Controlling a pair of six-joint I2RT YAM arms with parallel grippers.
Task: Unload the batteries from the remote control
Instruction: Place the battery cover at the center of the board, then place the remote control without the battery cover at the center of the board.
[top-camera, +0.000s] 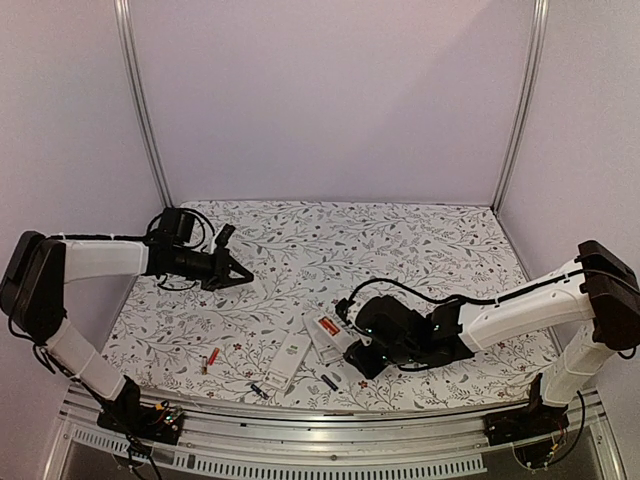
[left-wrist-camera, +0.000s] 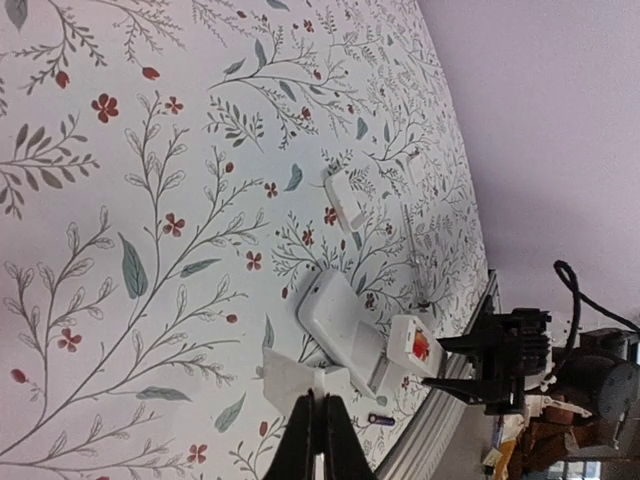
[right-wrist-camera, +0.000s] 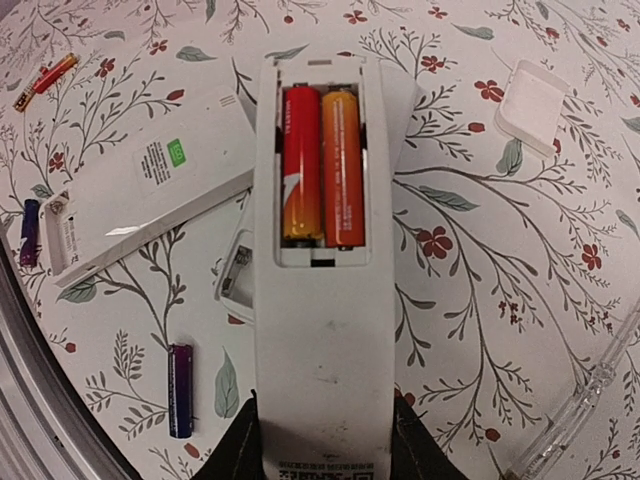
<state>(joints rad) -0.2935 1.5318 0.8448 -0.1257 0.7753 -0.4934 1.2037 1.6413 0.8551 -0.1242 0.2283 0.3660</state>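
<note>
My right pincer (right-wrist-camera: 325, 448) pinches the long white plastic remote (right-wrist-camera: 322, 340) at the bottom centre; two red-orange cylindrical batteries (right-wrist-camera: 322, 165) lie uncovered inside it, upper centre. My left pincer (left-wrist-camera: 320, 435), pressed together with a white piece at its tips, should lever one battery's end up gently.

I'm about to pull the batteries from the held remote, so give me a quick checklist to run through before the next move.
1. Remote gripped by right claw: ok.
2. Compartment open: ok.
3. Two batteries exposed, side by side: ok.
4. Left claw open for picking: not ok, shut.
5. Left claw near Remote: not ok, far across the table.
6. Left claw empty: cannot tell, white piece at its tips.
</note>
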